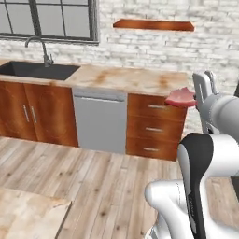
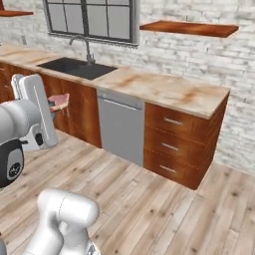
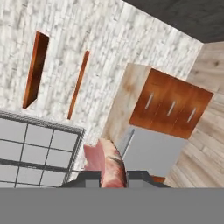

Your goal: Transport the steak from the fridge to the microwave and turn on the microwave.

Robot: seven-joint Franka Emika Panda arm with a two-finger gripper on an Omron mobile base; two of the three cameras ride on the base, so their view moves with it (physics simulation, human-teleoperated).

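The end effector (image 3: 113,178) is closed narrowly on the steak (image 1: 180,97), gripping the red-pink slab between its two fingers and holding it up in the air, well above the wooden floor (image 1: 98,182). In the base views the steak sticks out sideways from the hand, in front of the wooden cabinets (image 1: 154,126). These sit under the tabletop (image 2: 169,92), beside a grey dishwasher (image 2: 121,127) and near the sink (image 2: 74,68).

One steak (image 1: 180,97), one sink (image 1: 37,70) with one faucet (image 1: 39,49), one dishwasher (image 1: 100,119) beside it, three drawers (image 1: 156,127), two wall shelves (image 2: 189,28), one window (image 1: 49,18).
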